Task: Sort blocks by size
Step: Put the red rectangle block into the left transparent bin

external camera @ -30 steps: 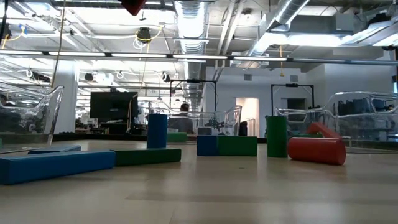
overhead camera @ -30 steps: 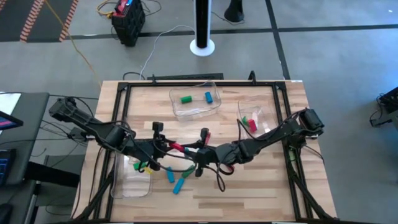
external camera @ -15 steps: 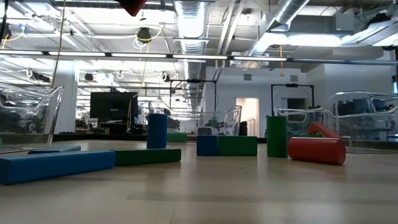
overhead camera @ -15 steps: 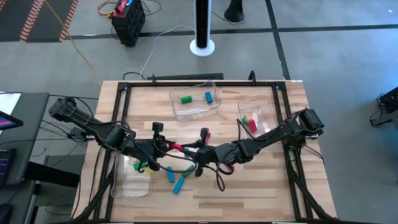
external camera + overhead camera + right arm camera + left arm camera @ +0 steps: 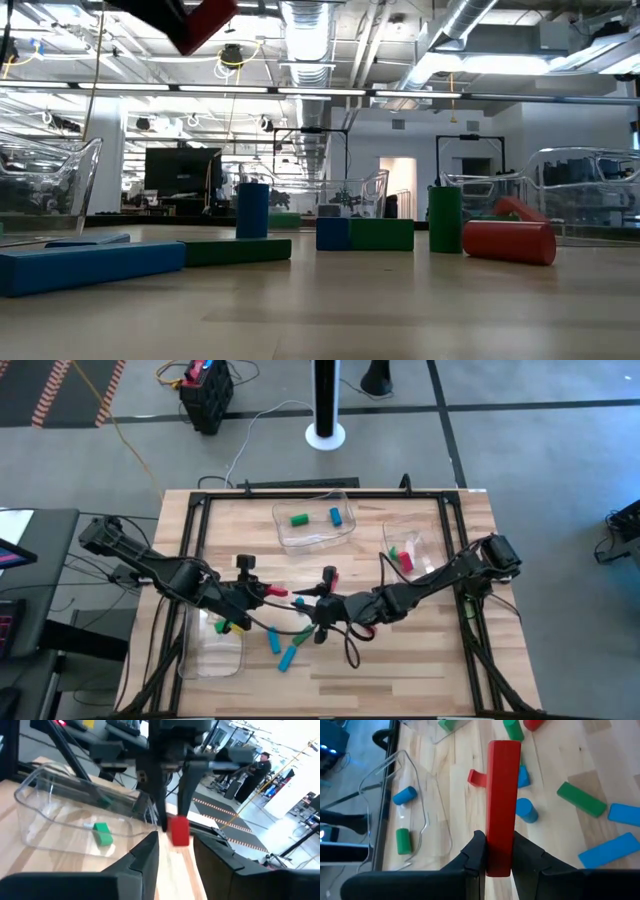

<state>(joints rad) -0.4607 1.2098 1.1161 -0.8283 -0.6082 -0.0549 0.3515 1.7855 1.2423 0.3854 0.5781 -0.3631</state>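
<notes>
My left gripper is shut on a long red bar above the middle of the table; the bar also shows at the top of the low view. My right gripper is open and empty just to the bar's right, facing the left gripper; its fingers stand apart in the right wrist view. Loose blocks lie on the wood below: blue bars, a green bar, a blue cylinder, a lying red cylinder. My left gripper pinches the red bar's near end between its two fingers, on its two long sides. The bar runs out ahead of the fingers, along them. It is lifted clear of the table and the blocks below.
A clear tray at the far middle holds a green and a blue block. A clear tray at the right holds a red and a green block. A third clear tray lies at the near left. Black rails frame the table.
My left gripper has drawn a little toward the table's left and far edges with the red bar, still shut on it. More of the bar and the dark gripper now shows at the top of the low view.
</notes>
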